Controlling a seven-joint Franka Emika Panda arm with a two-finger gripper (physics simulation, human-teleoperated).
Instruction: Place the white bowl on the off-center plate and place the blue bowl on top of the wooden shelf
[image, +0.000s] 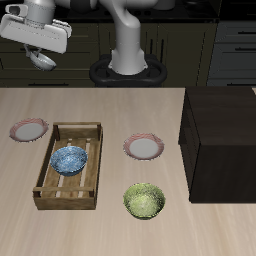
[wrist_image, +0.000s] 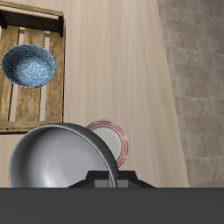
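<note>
Your gripper (image: 42, 60) hangs high above the table's back corner, clamped on the white bowl (image: 41, 61); in the wrist view the white bowl (wrist_image: 61, 157) fills the foreground, its rim pinched at the fingers, whose tips are hidden. Directly beneath it lies the off-center plate (image: 29, 129), seen in the wrist view as a pink-red rim (wrist_image: 120, 143) partly covered by the bowl. The blue bowl (image: 70, 159) sits inside the slatted crate (image: 48, 190), toward its back half (wrist_image: 29, 66). The wooden shelf (image: 222, 140) stands at the right side of the table. 1 more plate (image: 145, 148) lies between crate and shelf, with a yellow-green bowl (image: 144, 200) nearer the front edge.
</note>
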